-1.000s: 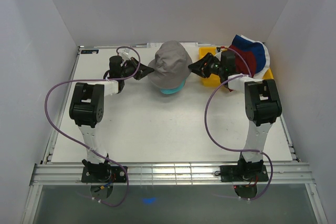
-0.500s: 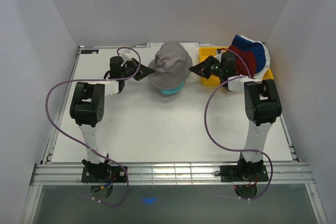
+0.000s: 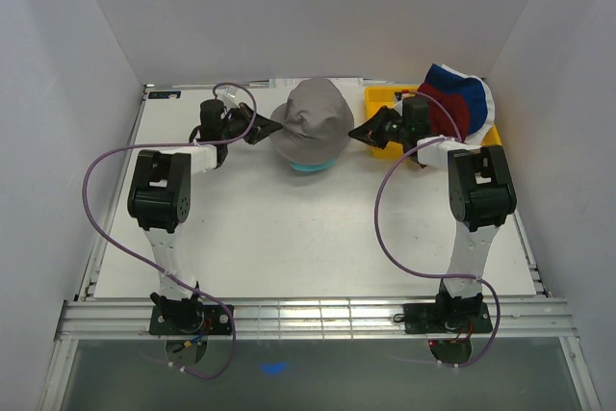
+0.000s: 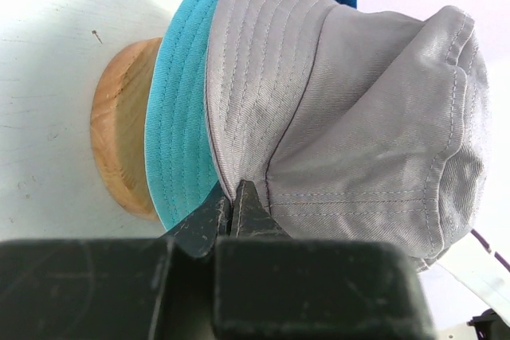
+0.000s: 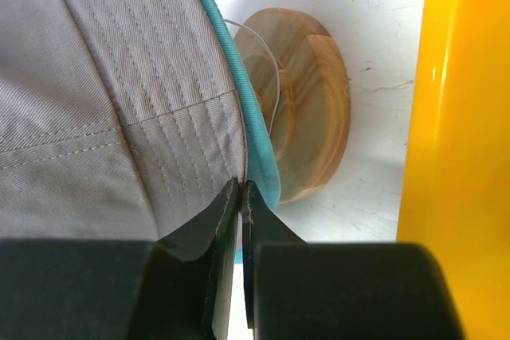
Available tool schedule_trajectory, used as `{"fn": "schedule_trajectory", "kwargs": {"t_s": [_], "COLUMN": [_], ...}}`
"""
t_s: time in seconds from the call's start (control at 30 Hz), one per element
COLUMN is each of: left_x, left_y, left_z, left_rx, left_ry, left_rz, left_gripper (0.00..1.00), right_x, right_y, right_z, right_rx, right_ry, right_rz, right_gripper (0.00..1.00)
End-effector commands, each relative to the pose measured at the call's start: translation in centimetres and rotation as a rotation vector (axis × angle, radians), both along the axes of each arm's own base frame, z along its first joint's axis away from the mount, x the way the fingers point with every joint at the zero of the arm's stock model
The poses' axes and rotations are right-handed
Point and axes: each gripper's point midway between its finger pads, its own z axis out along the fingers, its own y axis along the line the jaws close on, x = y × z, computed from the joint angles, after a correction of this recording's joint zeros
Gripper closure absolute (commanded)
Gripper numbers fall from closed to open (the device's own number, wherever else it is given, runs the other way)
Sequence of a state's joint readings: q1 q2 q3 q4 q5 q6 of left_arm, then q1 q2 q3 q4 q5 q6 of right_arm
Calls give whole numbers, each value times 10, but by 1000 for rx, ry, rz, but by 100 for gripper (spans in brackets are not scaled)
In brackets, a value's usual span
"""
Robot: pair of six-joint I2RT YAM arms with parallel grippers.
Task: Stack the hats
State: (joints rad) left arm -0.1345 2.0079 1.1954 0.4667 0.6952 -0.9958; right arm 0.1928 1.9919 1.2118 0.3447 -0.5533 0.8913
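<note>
Grey fabric bucket hat (image 3: pixel 310 122) over teal fabric hat (image 4: pixel 179 117) on wooden mushroom stand (image 4: pixel 119 149), back of white bench (image 3: pixel 289 228). Reaching inward from both sides: left pincer (image 4: pixel 235 201) and right pincer (image 5: pixel 241 193), each pinching grey brim. Yellow plastic tray (image 3: pixel 380 96) holding dark red, navy, white hats (image 3: pixel 452 103).

Grey hat (image 3: pixel 311 122) over teal hat (image 3: pixel 310 167), mid-table; red, navy, white hats (image 3: pixel 457 103) heaped far right.

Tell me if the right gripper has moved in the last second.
Yes: the right gripper has shut on the brim of the grey hat, though against the yellow tray it sits almost where it was.
</note>
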Motion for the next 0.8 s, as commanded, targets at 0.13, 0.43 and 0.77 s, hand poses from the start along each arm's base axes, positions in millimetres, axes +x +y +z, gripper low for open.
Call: {"fn": "schedule_trajectory", "kwargs": {"t_s": [0.13,0.43,0.77], "left_x": [7,6,10], "left_y": [12,15,16], "left_z": [-15,-26,-21], "left_rx": [21,38,29], "left_ry": [47,70,65], "left_rz": [44,61,68], "left_gripper": [86,59,72], "right_x": [-8,-9,1], "right_y": [-22,-30,-29], "right_z": [-43,-52,-37], "right_rx": [-184,-255,-257], "right_ry": [106,122,84], "right_rz": [-13,-13,-8], "right_gripper": [92,92,92]}}
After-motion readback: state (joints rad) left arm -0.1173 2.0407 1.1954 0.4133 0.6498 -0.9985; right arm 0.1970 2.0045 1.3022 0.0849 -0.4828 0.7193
